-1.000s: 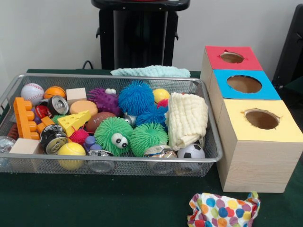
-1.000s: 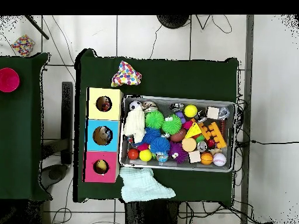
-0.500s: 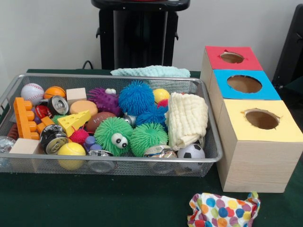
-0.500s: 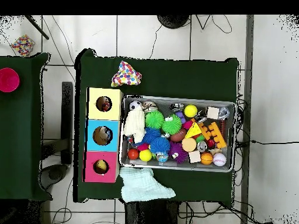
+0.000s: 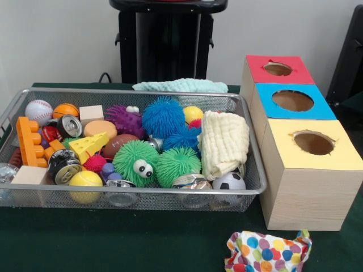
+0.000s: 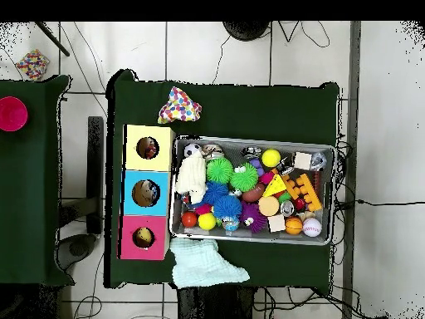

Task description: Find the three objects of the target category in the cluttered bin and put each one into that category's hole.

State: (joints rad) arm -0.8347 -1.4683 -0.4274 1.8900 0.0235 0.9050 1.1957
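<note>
- Counter [image 5: 142, 238]: dark green cloth cover; white tiled floor [image 6: 382, 125] around it.
- Bin [image 5: 136, 195]: wire mesh, centre, full of toys.
- Boxes [image 5: 309, 170]: at 3 o'clock from bin, holes up.
- Gripper: outside both views; state cannot be told.

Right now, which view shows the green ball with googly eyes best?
Front view: the green spiky ball faces the camera in the wire bin, both eyes plain. The overhead view shows two green spiky balls, and it is the right-hand one; its eyes look small.
</note>
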